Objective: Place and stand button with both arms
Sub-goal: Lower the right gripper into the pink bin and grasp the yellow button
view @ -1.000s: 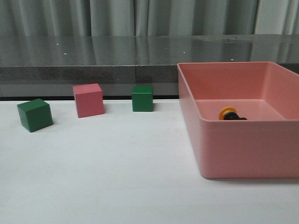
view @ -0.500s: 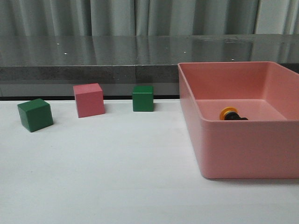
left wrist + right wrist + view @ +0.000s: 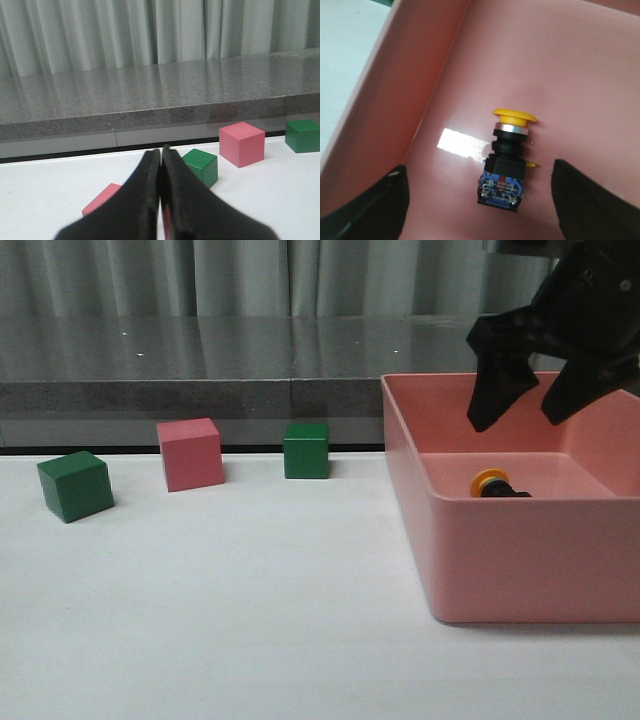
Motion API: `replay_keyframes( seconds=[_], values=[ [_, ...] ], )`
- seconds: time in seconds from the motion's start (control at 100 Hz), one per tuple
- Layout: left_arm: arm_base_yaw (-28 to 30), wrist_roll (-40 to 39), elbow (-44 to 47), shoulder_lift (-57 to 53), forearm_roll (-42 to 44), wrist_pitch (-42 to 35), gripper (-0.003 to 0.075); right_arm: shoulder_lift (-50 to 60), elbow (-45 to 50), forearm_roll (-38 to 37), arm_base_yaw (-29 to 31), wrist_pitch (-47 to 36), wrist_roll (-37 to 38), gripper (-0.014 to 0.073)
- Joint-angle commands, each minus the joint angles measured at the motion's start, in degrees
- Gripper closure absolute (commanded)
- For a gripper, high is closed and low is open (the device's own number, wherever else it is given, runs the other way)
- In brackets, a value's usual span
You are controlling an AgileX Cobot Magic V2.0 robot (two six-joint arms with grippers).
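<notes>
Button: lying on its side inside pink bin, on white worktop. Right gripper: fingers spread wide, poised above button. Left gripper: fingers pressed together, holding nothing.

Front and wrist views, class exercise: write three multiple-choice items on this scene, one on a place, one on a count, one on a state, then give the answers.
1. Where is the button?
A. in the pink bin
B. beside the pink cube
C. in the left gripper

2. How many green cubes show in the front view?
A. one
B. two
C. three

3. The right gripper is
A. shut on the button
B. open
C. out of view

Answers:
1 A: the button lies on its side on the floor of the pink bin.
2 B: one green cube, another.
3 B: the right gripper hangs over the bin, jaws spread.
</notes>
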State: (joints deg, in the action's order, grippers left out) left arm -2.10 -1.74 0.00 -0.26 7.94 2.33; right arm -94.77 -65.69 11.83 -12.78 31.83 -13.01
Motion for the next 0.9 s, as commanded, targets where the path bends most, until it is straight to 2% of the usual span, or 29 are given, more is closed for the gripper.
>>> replay_keyframes(
  seconds=[0.0,0.31,0.37,0.42,0.53,0.55,0.56,0.61,0.66,0.71,0.89],
  values=[
    [-0.04,-0.33,2.59,-1.75,-0.61,-4.47,0.074,-0.02,-2.01,-0.58,0.02,-4.16,-0.84,-0.0003],
    [-0.04,-0.33,2.59,-1.75,-0.61,-4.47,0.074,-9.61,-2.01,-2.02,1.71,-6.41,-0.84,-0.0001],
    [-0.04,-0.33,2.59,-1.75,-0.61,-4.47,0.074,-10.64,-2.01,-2.02,1.7,-6.28,-0.84,0.0024],
    [-0.04,-0.33,2.59,-1.75,-0.61,-4.47,0.074,-10.98,-2.01,-2.02,1.7,-6.28,-0.84,0.0088],
    [-0.04,-0.33,2.59,-1.75,-0.61,-4.47,0.074,-11.0,-2.01,-2.02,1.7,-5.47,-0.84,0.0365],
    [-0.04,-0.33,2.59,-1.75,-0.61,-4.47,0.074,-10.88,-2.06,-2.02,1.7,-5.05,-0.84,0.0441],
    [-0.04,-0.33,2.59,-1.75,-0.61,-4.47,0.074,-10.88,-2.06,-2.02,1.7,-5.05,-0.84,0.0441],
    [-0.04,-0.33,2.59,-1.75,-0.61,-4.47,0.074,-10.58,-2.13,-2.02,1.7,-4.04,-0.84,0.0571],
    [-0.04,-0.33,2.59,-1.75,-0.61,-4.47,0.074,-9.53,-2.13,-2.02,1.7,-3.1,-0.84,0.0648],
    [-0.04,-0.33,2.59,-1.75,-0.61,-4.47,0.074,-7.74,-2.13,-2.02,1.64,-2.69,-0.84,0.0684],
    [-0.04,-0.33,2.59,-1.75,-0.61,-4.47,0.074,2.48,-5.21,-2.02,-1.39,-1.96,-4.35,0.0675]
  ],
)
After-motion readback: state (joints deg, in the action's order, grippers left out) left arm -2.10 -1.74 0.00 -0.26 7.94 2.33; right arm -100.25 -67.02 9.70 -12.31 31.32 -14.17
